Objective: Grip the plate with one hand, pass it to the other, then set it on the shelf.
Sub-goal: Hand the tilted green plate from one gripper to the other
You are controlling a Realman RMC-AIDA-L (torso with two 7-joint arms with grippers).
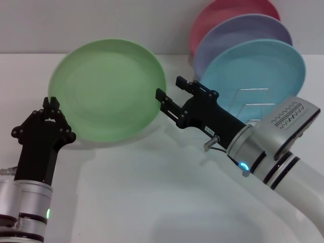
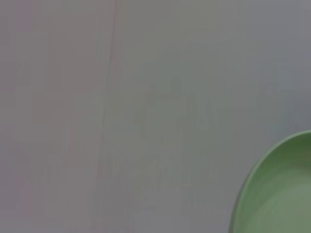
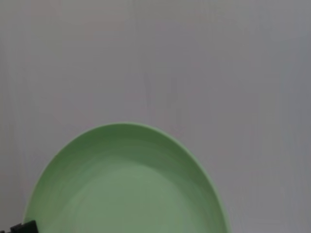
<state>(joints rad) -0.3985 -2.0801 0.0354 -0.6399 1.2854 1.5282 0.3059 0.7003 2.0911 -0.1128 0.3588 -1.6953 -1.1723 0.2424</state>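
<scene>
Claws first, since they sit nearest me. My left claw point(image 1: 52, 107) stands on the near left with its fingers closed on the near-left rim of the light green plate point(image 1: 109, 88). I judge it holds the plate there so the other side can receive it. My right claw point(image 1: 172, 98) reaches in from the near right, its fingers apart with one above and one below the plate's right edge, so the rim seems to run between them. Whether the pads already touch the plastic I cannot tell. That sideways approach suits a shallow rim, which offers little else to pinch.

The plate itself looks to be held tilted over the white surface point(image 1: 152, 192), middle left, its shadow close under the near edge. My right wrist view shows its hollow face from just over the rim.

Farther right stands the wire shelf point(image 1: 251, 104), with a turquoise plate point(image 1: 258, 66), a lavender plate point(image 1: 243, 33) and a pink plate point(image 1: 228, 10) leaning upright behind its loops.
</scene>
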